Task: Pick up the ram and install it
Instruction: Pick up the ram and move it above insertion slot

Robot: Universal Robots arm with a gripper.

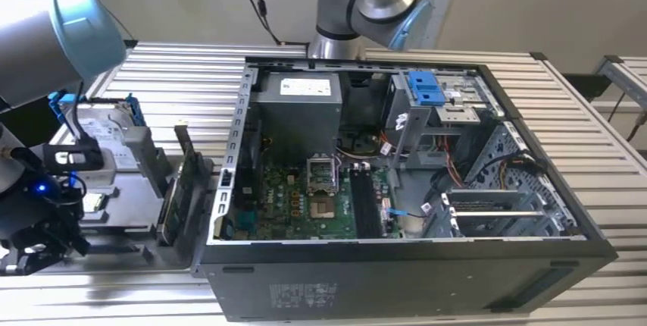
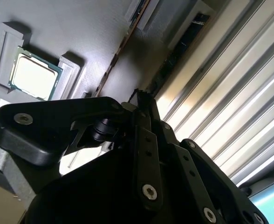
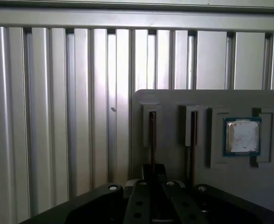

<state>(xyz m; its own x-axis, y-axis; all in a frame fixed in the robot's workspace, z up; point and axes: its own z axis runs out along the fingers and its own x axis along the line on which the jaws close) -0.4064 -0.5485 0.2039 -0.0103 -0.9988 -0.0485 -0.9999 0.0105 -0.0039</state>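
Observation:
A grey parts tray (image 1: 121, 229) lies at the exterior view's left, beside the open computer case (image 1: 404, 284). The ram (image 1: 187, 161), a dark narrow stick, stands on edge in a slot along the tray's near edge. My gripper (image 1: 30, 256) hangs off the tray's near corner. In the first wrist view two thin cards (image 3: 152, 137) (image 3: 193, 137) stand edge-on in the tray (image 3: 174, 100); I cannot tell which is the ram. My gripper (image 3: 154, 171) is closed on the card nearer the tray's edge. The second wrist view shows the gripper (image 2: 140, 96) over the tray (image 2: 81, 28).
A square processor chip (image 3: 242, 136) (image 2: 32, 74) sits in a tray pocket beside the slots. A hard drive in a blue frame (image 1: 101, 125) rests at the tray's far end. The case holds a green motherboard (image 1: 303, 206). A second arm (image 1: 364, 0) stands behind it. Ribbed metal table (image 3: 58, 116) surrounds everything.

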